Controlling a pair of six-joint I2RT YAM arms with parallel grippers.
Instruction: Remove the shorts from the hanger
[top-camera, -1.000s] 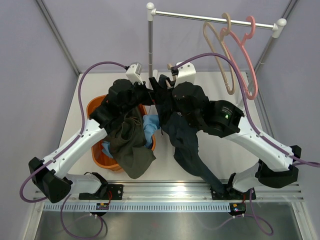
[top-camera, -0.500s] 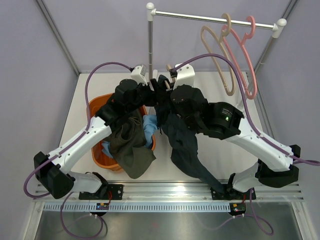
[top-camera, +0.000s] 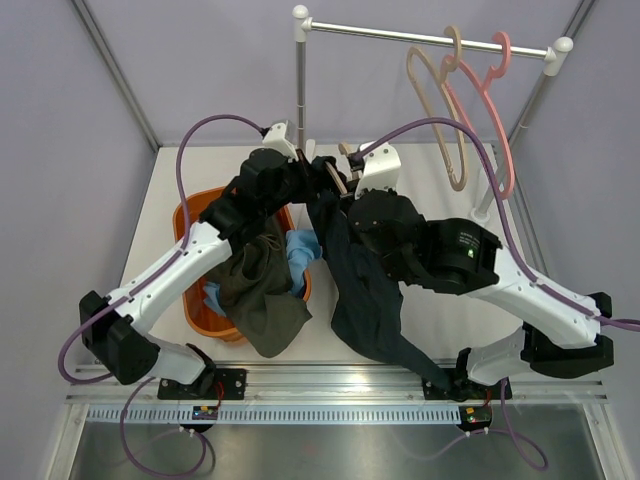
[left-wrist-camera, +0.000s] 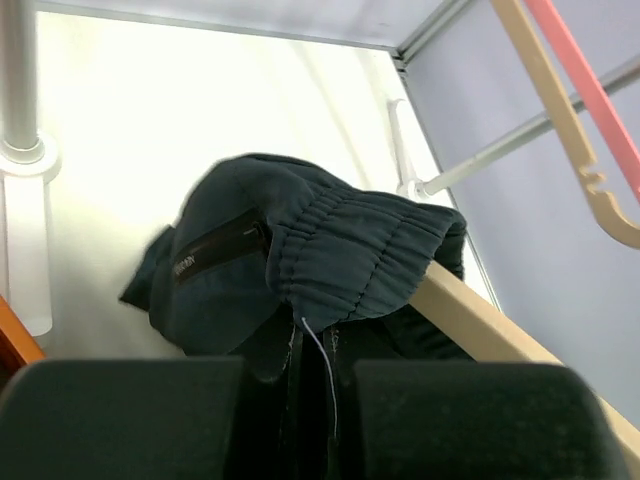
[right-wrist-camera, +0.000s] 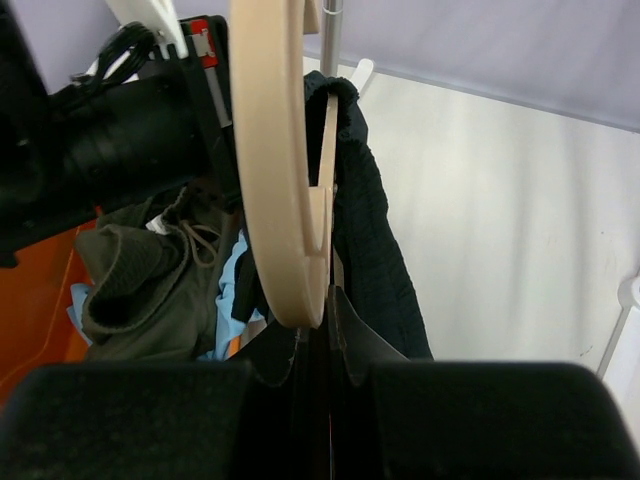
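Navy shorts drape over a wooden hanger, mid-frame in the top view. Left gripper pinches their cloth; right gripper clamps the hanger.

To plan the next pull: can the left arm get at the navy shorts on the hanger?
Probably yes. The left gripper sits right at the waistband of the navy shorts, with cloth seemingly already in its grip and nothing in the way. The right gripper holds the hanger.
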